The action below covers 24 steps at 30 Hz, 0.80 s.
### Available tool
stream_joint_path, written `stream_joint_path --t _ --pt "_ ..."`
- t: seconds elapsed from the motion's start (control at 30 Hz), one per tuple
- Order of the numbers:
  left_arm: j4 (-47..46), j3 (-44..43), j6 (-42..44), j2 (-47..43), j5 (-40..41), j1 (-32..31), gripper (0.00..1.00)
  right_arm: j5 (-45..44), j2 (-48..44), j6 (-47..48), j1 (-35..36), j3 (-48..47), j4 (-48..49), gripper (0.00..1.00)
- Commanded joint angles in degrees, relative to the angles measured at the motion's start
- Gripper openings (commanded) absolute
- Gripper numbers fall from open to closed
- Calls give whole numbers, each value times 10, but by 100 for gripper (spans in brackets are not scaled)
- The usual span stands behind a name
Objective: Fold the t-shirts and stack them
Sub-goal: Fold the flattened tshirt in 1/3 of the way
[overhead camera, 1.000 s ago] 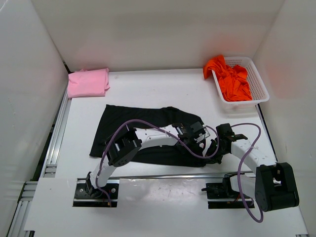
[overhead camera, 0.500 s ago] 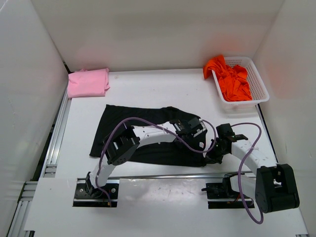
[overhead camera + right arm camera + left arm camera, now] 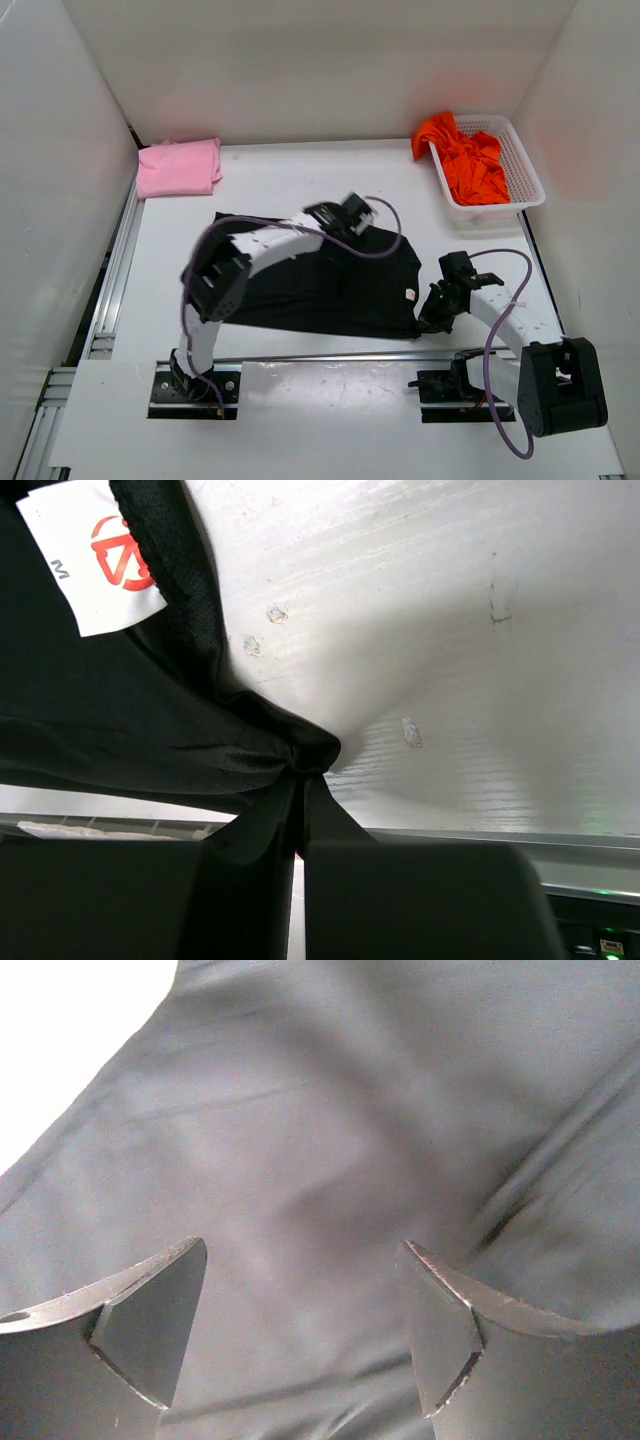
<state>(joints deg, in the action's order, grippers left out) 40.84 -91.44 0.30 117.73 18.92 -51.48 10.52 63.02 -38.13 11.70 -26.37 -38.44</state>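
Right wrist view: right gripper (image 3: 300,830) pinches the black t-shirt (image 3: 120,710) at its near corner; hold it taut while the spread-fingered left gripper (image 3: 302,1260) moves over it.

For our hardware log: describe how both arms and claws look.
The left arm and right arm have white links with black joints. A purple cable loops along each. The left claw has flat, dark grey, wedge-shaped fingers; the right claw looks black.
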Motion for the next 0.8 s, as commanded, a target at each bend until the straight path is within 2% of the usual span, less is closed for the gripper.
stream_joint_path --t 0.0,0.03,0.13,0.17,0.23,0.27,0.37,0.4,0.53,0.63,0.77 --pt "69 7 -3 -147 -83 98 88 -16 -5 11 -2 -6 -24 0" --pt "88 18 -3 -181 -97 157 88 -16 -5 11 -2 -12 -24 0" --pt "121 111 -3 -259 -110 254 89 -10 0 11 -2 -12 -24 0" --pt "122 171 -3 -279 -110 322 89 -10 0 11 -2 -17 -18 0" --pt "122 232 -3 -339 -122 389 89 -10 0 11 -7 -18 -18 0" --pt "122 285 -3 -356 -131 452 89 -10 5 11 -7 -18 -13 0" --pt "122 356 -3 -405 -151 544 89 -10 5 11 -7 -18 -8 0" --pt "122 394 -3 -411 -151 561 89 -10 10 11 -7 -12 -8 0" --pt "122 444 -3 -400 -170 632 89 -5 10 11 -7 -12 -2 0" --pt "105 449 -3 -364 -192 669 89 -5 10 11 -7 -12 -2 0" --pt "99 415 -3 -308 -242 675 89 -5 16 17 -7 -12 -2 0"
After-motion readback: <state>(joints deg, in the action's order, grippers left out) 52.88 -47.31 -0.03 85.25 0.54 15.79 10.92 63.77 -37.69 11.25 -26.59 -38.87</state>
